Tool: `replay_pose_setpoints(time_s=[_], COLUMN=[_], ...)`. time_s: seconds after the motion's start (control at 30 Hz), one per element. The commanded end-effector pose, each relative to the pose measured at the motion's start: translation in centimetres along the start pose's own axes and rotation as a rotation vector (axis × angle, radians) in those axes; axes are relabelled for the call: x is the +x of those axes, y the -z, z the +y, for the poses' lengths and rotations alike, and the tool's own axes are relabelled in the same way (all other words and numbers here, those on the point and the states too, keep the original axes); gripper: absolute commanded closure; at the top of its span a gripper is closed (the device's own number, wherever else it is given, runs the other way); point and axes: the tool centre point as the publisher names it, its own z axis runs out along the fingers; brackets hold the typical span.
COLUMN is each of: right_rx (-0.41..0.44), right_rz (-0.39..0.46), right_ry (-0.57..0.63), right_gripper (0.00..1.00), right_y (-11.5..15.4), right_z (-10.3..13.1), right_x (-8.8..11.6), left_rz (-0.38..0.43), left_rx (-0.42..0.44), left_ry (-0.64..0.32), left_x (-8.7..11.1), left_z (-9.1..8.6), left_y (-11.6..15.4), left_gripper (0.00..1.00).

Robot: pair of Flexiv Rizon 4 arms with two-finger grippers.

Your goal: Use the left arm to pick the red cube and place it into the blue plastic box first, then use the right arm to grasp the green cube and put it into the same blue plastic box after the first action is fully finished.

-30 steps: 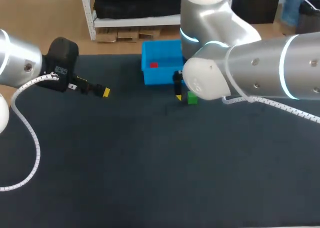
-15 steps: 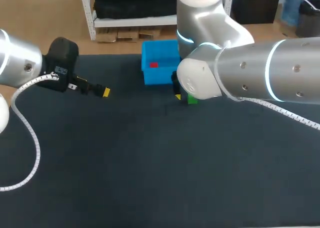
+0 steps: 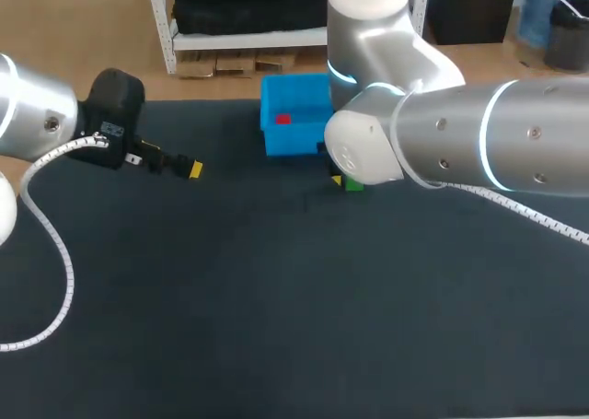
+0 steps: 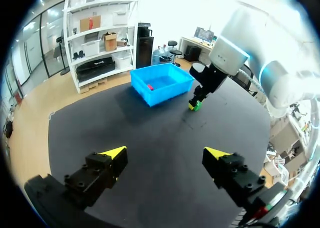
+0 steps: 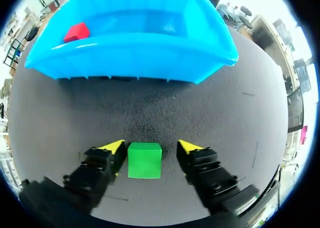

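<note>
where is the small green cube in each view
Head view: small green cube peeks out under the right arm, before the blue plastic box.
Left wrist view: cube far ahead of left gripper, beside the box.
Right wrist view: cube between right gripper's open fingers.
Shared landmark: the box.

Head overhead, wrists low, sharing blue box (image 3: 290, 143)

A dark, near-black desk (image 3: 276, 299) with a matte, cloth-like top takes up most of the head view, and its far edge runs straight from side to side. The left wrist view shows the same desk (image 4: 150, 143) as an even, dull charcoal sheet with no gloss. In the right wrist view, seen close up, the desk (image 5: 240, 112) is grainy and flecked with grey. A few faint pale scratch marks (image 5: 247, 93) lie on it.
</note>
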Motion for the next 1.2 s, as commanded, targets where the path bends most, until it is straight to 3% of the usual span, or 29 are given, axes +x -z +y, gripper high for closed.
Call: replay_pose_setpoints(time_s=[0.03,0.4,0.67,1.2], right_rx=[-0.010,-0.016,-0.027,-0.060], right_rz=[-0.003,-0.011,-0.047,-0.223], right_ry=[-0.004,-0.005,-0.009,-0.012], right_gripper=[1.00,1.00,1.00,1.00], right_y=[-0.2,0.0,1.7,11.6], right_z=[-0.3,-0.6,-0.9,-2.2], right_x=[0.1,0.4,0.5,0.5], left_rz=[-0.007,-0.007,-0.007,-0.007], left_rx=[0.009,0.009,0.009,0.009], left_ry=[-0.003,-0.003,-0.003,-0.003], left_x=[0.1,0.1,0.1,0.1], left_z=[0.2,0.2,0.2,0.2], left_y=[0.0,0.0,0.0,0.0], left_gripper=[0.00,0.00,0.00,0.00])
